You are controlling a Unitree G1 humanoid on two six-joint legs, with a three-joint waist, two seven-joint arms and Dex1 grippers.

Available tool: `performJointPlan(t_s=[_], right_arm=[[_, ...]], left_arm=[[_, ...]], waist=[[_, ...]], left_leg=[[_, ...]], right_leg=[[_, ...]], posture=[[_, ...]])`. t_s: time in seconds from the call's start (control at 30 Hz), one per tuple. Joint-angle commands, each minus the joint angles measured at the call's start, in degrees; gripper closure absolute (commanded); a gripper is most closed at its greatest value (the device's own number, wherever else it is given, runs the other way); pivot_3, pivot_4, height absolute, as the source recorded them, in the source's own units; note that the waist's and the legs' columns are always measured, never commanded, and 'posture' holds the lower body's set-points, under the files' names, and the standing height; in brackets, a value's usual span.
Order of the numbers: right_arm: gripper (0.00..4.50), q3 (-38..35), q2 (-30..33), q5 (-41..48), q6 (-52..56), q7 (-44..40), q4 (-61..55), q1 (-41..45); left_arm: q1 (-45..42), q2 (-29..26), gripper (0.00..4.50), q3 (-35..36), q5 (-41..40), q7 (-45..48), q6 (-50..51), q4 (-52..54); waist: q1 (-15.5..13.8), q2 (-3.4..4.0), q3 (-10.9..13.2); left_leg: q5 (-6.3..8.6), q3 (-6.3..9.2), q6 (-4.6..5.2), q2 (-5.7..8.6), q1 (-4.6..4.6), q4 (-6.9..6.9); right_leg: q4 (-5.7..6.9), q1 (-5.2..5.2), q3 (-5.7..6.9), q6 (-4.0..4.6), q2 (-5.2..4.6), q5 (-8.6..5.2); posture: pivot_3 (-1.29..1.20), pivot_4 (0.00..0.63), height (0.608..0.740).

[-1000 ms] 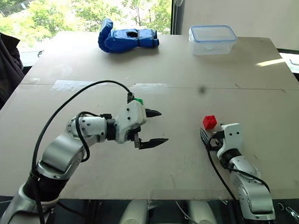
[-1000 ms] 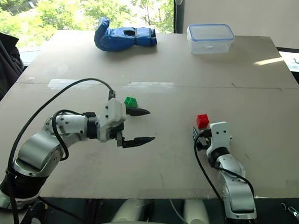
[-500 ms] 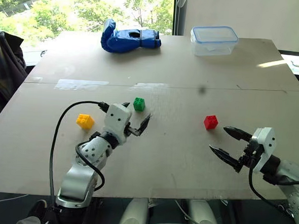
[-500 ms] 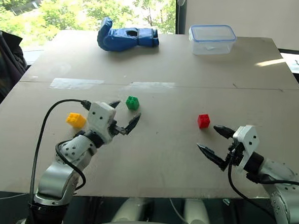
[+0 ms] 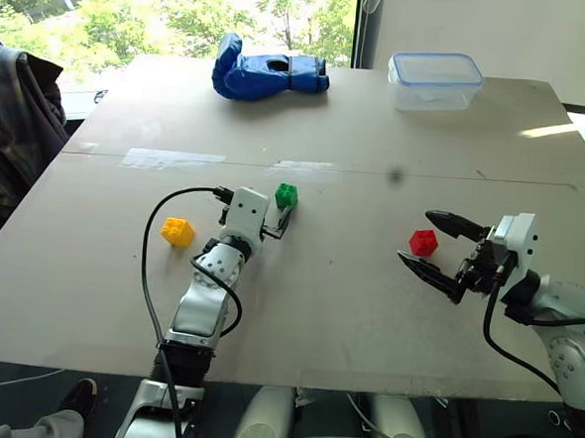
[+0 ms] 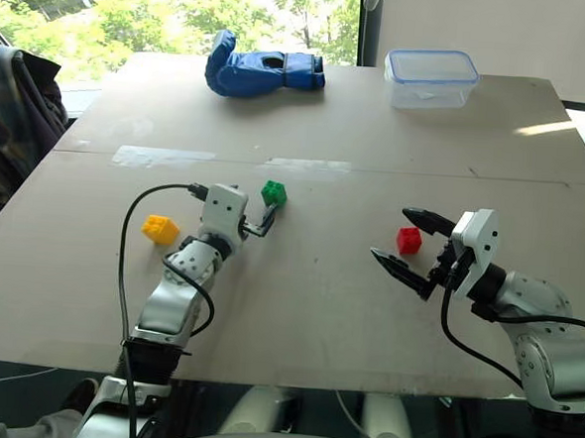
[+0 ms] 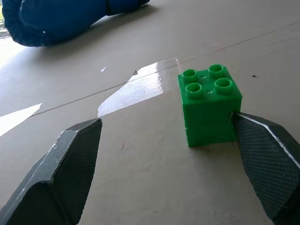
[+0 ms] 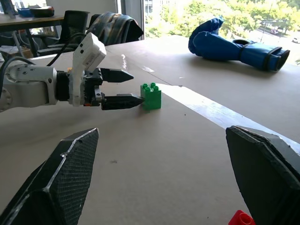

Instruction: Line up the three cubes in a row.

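Observation:
The green cube [image 5: 287, 195] stands left of the table's middle, and in the left wrist view it [image 7: 209, 104] rests against one fingertip [image 7: 262, 154]. My left gripper [image 5: 263, 201] lies low over the table, open, pointing away from me, with the cube at the inner side of its right-hand finger. The yellow cube [image 5: 177, 232] sits to the left of that arm. The red cube [image 5: 425, 244] lies at the right. My right gripper [image 5: 415, 235] hovers there, open and pointing left, and the red cube [image 8: 241, 219] sits on the table below its fingers.
A blue boxing glove [image 5: 272, 71] and a clear lidded container [image 5: 435, 81] lie at the far edge of the table. A strip of shiny tape [image 5: 172, 158] runs along the board seam. A jacket [image 5: 16, 113] hangs past the left edge.
My left arm stretched out and its gripper turned from pointing right to pointing away, up to the green cube. My right gripper rose and turned left toward the red cube. The camera shifted.

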State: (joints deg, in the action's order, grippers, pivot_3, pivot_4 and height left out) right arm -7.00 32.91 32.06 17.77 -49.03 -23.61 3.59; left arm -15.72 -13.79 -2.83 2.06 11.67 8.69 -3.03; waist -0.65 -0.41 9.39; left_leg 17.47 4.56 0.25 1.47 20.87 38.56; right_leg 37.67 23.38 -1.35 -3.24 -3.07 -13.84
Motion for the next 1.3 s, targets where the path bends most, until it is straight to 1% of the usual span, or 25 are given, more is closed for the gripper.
performJointPlan(t_s=[0.03, 0.17, 0.33, 0.5, 0.53, 0.57, 0.63, 0.73, 0.77, 0.9, 1.03, 1.1, 1.2, 1.3], right_arm=[[0.03, -0.2, -0.1, -0.1, -1.7, -0.2, -0.8, 1.1], [0.03, -0.2, -0.3, -0.3, -2.1, 0.2, -0.9, 0.7], [0.03, -0.1, -0.2, -0.6, -2.1, 0.3, -0.8, 0.9], [0.03, -0.5, 0.5, -0.7, -1.8, 0.1, -0.9, 1.5], [0.0, -0.6, 0.6, -0.8, -1.8, 0.1, -0.9, 1.6], [0.0, -0.7, 0.7, -0.8, -1.7, 0.0, -0.9, 1.7], [0.0, -0.7, 0.9, -0.9, -1.7, 0.1, -0.9, 1.7], [0.0, -0.5, 0.9, -0.9, -1.4, 0.4, -1.2, 2.0], [0.0, -0.4, 0.9, -1.0, -1.4, 0.5, -1.1, 2.1], [0.0, -0.1, 0.7, -1.1, -1.3, 0.7, -0.9, 2.9], [0.0, -0.5, 0.4, -0.6, -1.5, 0.6, -0.5, 3.2], [0.0, -0.9, 0.3, -0.2, -1.8, 0.1, -0.2, 3.2], [0.0, -1.8, 0.3, 0.8, -2.0, -0.3, 0.3, 2.9], [0.0, -2.7, 0.6, 1.7, -2.4, -1.5, 0.8, 1.7]], left_arm=[[-1.2, 0.6, 0.0, -0.9, -0.1, 1.5, -2.8, -1.1], [-2.4, 1.3, 0.0, -0.6, 0.2, 0.5, -3.9, -3.4], [-4.8, 3.7, 0.0, -0.8, 0.1, -1.0, -4.8, -8.2], [-7.6, 7.0, 0.0, 0.2, 0.8, -5.3, 1.7, -10.9], [-7.7, 7.5, 0.53, 0.6, 0.8, -6.3, 3.2, -10.4], [-7.7, 8.0, 0.79, 0.9, 0.7, -6.9, 4.3, -10.0], [-7.4, 9.1, 1.68, 1.7, 0.0, -7.8, 7.1, -8.7], [-6.8, 10.2, 3.17, 2.3, -1.3, -7.7, 11.1, -6.6], [-6.7, 10.4, 3.25, 2.4, -1.4, -7.7, 12.1, -6.0], [-7.2, 10.4, 3.23, 2.9, -1.8, -8.0, 14.6, -4.3], [-7.0, 9.5, 3.23, 1.3, -1.4, -6.1, 14.4, -1.6], [-6.3, 8.8, 3.23, -0.4, -2.0, -3.2, 14.2, 1.0], [-4.3, 7.2, 3.23, -2.8, -4.7, 3.9, 13.3, 5.4], [-3.6, 4.5, 3.23, -5.4, -6.4, 12.0, 10.1, 5.3]], waist=[[0.1, 0.0, 0.0], [0.0, 0.0, 0.0], [0.0, 0.0, 0.0], [-0.1, -0.01, 0.0], [-0.1, -0.01, 0.0], [-0.1, -0.01, 0.0], [-0.1, -0.01, 0.0], [-0.1, -0.01, 0.0], [0.0, -0.01, 0.0], [0.0, -0.01, 0.0], [0.0, -0.01, 0.0], [0.0, -0.01, 0.0], [0.0, -0.01, 0.0], [-0.1, -0.01, 0.0]], left_leg=[[0.0, 0.0, 0.0, 0.0, 0.0, 0.0], [0.0, 0.02, 0.0, -0.02, -0.03, 0.0], [0.0, 0.02, 0.0, 0.01, -0.01, 0.02], [0.0, 0.05, 0.0, 0.04, -0.01, 0.07], [0.0, 0.04, 0.01, 0.05, -0.02, 0.09], [0.0, 0.04, 0.01, 0.07, -0.04, 0.1], [0.0, 0.04, 0.01, 0.07, -0.06, 0.11], [0.0, 0.04, 0.0, 0.06, -0.07, 0.12], [0.0, 0.04, 0.0, 0.06, -0.06, 0.13], [0.0, 0.04, -0.01, 0.06, -0.06, 0.14], [-0.01, 0.03, -0.01, 0.06, -0.06, 0.14], [-0.01, 0.04, -0.01, 0.05, -0.05, 0.14], [-0.01, 0.04, -0.02, 0.03, -0.01, 0.14], [-0.01, 0.06, -0.02, 0.02, 0.0, 0.15]], right_leg=[[0.01, 0.0, 0.0, 0.0, 0.0, 0.0], [0.06, 0.0, 0.01, 0.0, 0.02, 0.0], [0.05, 0.0, 0.02, 0.0, 0.01, 0.0], [0.09, -0.02, 0.04, -0.01, 0.01, 0.0], [0.11, -0.02, 0.04, -0.01, 0.01, 0.0], [0.13, -0.03, 0.04, -0.01, 0.01, 0.0], [0.15, -0.04, 0.03, -0.01, 0.01, 0.0], [0.17, -0.04, 0.03, -0.01, 0.01, 0.0], [0.17, -0.04, 0.03, -0.01, 0.02, 0.0], [0.17, -0.04, 0.02, -0.01, 0.02, 0.0], [0.16, -0.04, 0.02, -0.01, 0.02, 0.0], [0.16, -0.04, 0.02, -0.01, 0.02, 0.0], [0.12, -0.04, 0.02, -0.01, 0.01, 0.0], [0.1, -0.04, 0.04, 0.0, 0.0, 0.0]], posture=[[0.0, 0.15, 0.74], [0.0, 0.15, 0.74], [0.0, 0.15, 0.74], [0.0, 0.15, 0.74], [0.0, 0.15, 0.74], [0.0, 0.15, 0.74], [0.0, 0.15, 0.74], [0.0, 0.15, 0.74], [0.0, 0.15, 0.74], [0.0, 0.15, 0.74], [0.0, 0.15, 0.74], [0.0, 0.15, 0.74], [0.0, 0.15, 0.74], [0.0, 0.15, 0.74]])
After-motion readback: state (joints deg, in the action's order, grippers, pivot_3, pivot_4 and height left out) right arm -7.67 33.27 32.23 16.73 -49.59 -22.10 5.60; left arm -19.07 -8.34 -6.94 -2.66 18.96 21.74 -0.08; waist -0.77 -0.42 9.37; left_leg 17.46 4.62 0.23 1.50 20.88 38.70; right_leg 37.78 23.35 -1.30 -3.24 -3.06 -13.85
